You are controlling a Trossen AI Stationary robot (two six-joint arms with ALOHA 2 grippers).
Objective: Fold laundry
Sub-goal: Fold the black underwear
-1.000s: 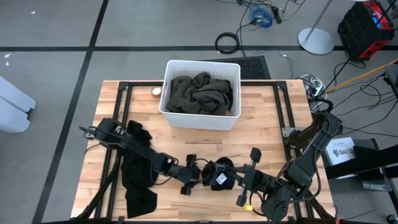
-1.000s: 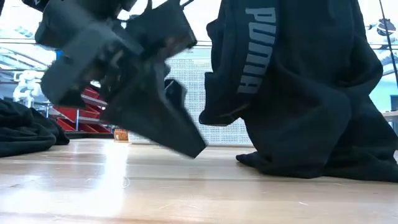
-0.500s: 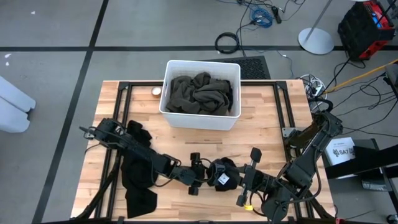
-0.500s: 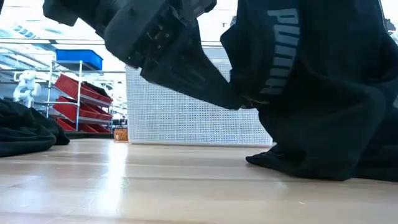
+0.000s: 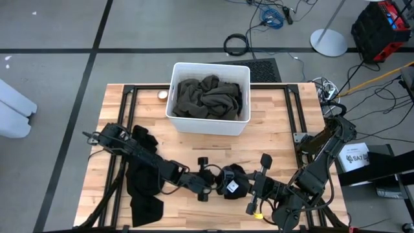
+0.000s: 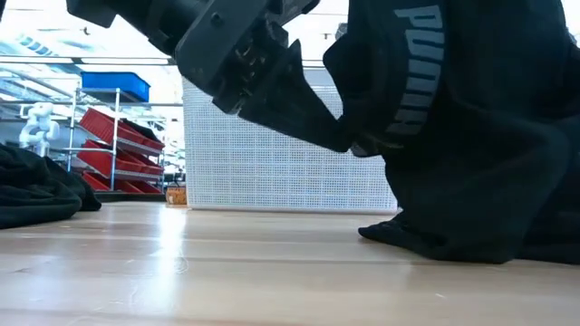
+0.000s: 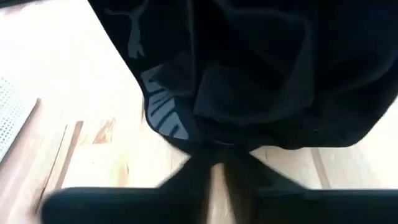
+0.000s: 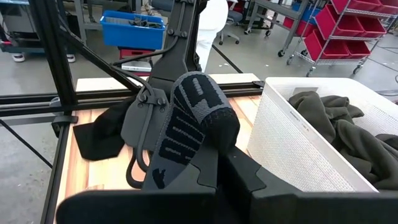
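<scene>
early stage: left gripper [image 5: 208, 188] and right gripper [image 5: 253, 188] each clamp the black garment [image 5: 231, 180] at the table's [image 5: 272, 129] near edge, apparently unfolded; olive-grey laundry [image 5: 208, 97] waits in the white bin [image 5: 173, 90].

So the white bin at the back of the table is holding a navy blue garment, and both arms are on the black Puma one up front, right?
Not navy: the high view shows the white bin holding a dark olive-grey garment. The rest stands; both arms meet at the black Puma garment.

The left end effector [image 5: 215, 184] has closed on the black garment [image 5: 234, 182].
</scene>
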